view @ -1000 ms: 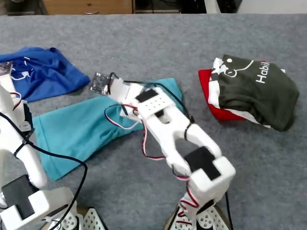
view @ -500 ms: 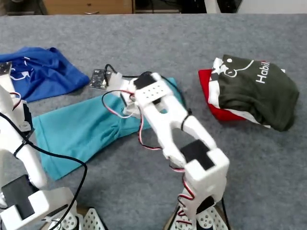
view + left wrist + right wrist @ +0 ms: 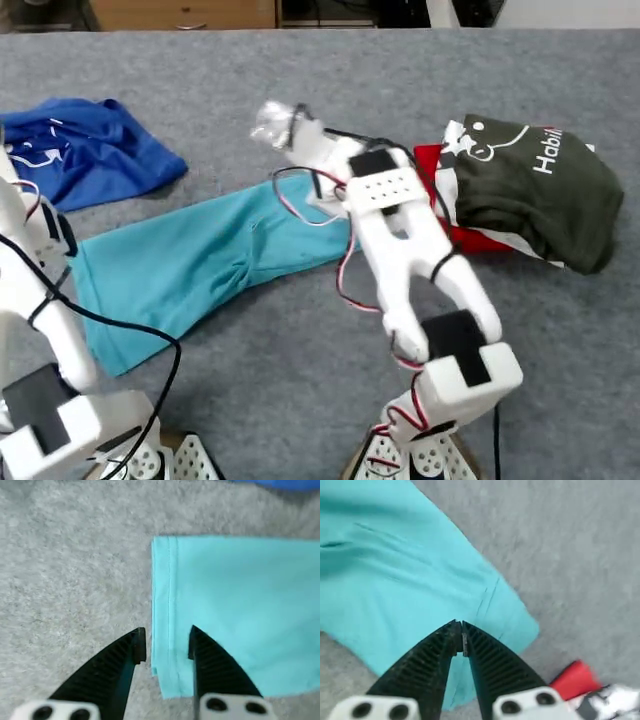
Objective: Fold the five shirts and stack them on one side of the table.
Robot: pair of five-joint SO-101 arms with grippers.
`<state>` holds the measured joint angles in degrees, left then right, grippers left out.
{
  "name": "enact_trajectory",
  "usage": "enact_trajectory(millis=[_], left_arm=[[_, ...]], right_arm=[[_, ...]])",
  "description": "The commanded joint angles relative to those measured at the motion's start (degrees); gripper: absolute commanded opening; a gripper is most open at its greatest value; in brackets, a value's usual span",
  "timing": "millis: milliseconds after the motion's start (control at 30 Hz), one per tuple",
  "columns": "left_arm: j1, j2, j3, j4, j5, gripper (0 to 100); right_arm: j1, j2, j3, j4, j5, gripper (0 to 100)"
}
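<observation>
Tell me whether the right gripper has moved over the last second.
Yes. In the high view the right gripper swung away from the blue shirt and toward the dark green shirt on the folded pile.

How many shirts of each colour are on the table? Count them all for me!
blue crumpled cloth shirt: 1
teal cloth shirt, spread out long: 1
dark green folded shirt, top of the pile: 1
red folded shirt, bottom of the pile: 1
white cloth layer peeking out between them, probably a shirt: 1
Total: 5
</observation>
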<state>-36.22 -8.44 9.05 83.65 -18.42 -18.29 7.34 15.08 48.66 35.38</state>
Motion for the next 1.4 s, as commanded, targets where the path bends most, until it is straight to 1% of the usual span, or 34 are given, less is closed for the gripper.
enact_trajectory(millis=[0,167,267,433,567,700,800,867,933,1067,1233,1367], left_arm=[[-0.35,3.82,-4.92,-0.79,1.58,18],[-0.53,14.37,-10.81,0.26,1.58,18],[-0.44,20.09,-16.35,4.84,1.58,20],[-0.18,27.21,-22.68,10.02,1.41,20],[-0.7,28.7,-22.77,13.01,1.05,20],[-3.43,27.74,-19.69,13.01,-2.55,18],[-2.99,27.03,-15.56,12.48,-2.73,17],[-2.64,26.51,-11.78,10.37,-2.29,17],[-3.08,25.71,-7.3,6.59,-1.49,17],[-4.57,20.44,0.62,0.7,-1.67,17],[-2.02,11.47,10.55,-4.92,-1.32,19],[-1.93,6.2,19.34,-12.13,-1.23,19]], right_arm=[[5.49,-0.4,4.35,-8.79,-10.11,0.2],[5.76,-4.53,12.88,-16.62,-15.82,0.2],[5.93,-7.69,17.27,-20.57,-16.79,0.2],[5.85,-8.66,24.13,-30.51,-16.53,0.2],[5.67,-8.13,22.9,-32.44,-14.59,0.2],[5.67,-6.37,21.85,-32.79,-14.51,0.2],[6.02,-4.88,20.18,-32.53,-14.51,0.2],[6.11,-4.7,20.0,-32.53,-14.51,0.2],[6.11,-4.7,20.0,-32.53,-14.51,0.2],[6.11,-4.7,20.0,-32.53,-14.51,0.2],[6.11,-4.7,20.0,-32.53,-14.51,0.2],[6.11,-4.7,20.0,-32.53,-14.51,0.2]])
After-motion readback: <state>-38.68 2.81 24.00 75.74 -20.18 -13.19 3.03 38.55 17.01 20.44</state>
